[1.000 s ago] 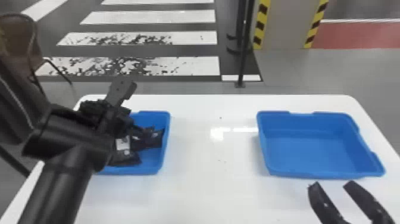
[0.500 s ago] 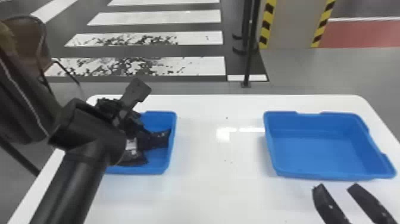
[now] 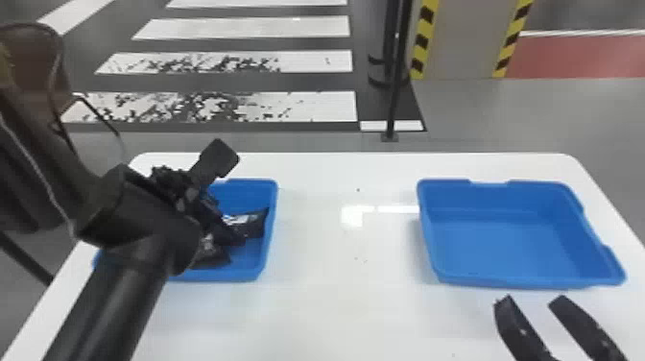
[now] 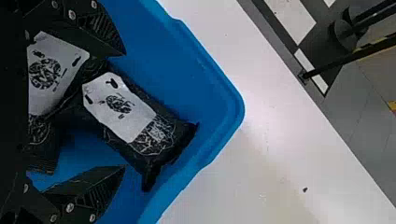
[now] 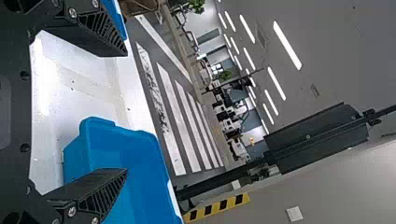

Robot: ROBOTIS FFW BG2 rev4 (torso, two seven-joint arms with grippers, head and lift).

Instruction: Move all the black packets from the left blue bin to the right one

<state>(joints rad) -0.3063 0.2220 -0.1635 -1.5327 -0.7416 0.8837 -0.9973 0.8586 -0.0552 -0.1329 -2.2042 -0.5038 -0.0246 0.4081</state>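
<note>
One black packet (image 4: pixel 154 135), pale label uppermost, lies in the left blue bin (image 3: pixel 230 276), running out from between the left hand's (image 3: pixel 192 192) fingers to past their tips. A second packet (image 4: pixel 51 79) sits closer to that hand's palm, and one finger covers part of it. The fingers stand wide apart, with a gap beside the first packet; whether one touches the second, I can't tell.

Over on the right of the worktop (image 3: pixel 336 307) is the right bin (image 3: pixel 504 245), its blue floor plain to see. The right hand (image 3: pixel 531 300) hangs near its closer edge, fingers parted too.

From the left wrist I can make out the dark print on both labels; from the head, the left arm (image 3: pixel 120 278) hides part of the pile, and only the right bin can be seen whole. The right wrist catches strip lights (image 5: pixel 287 44) on the ceiling.
</note>
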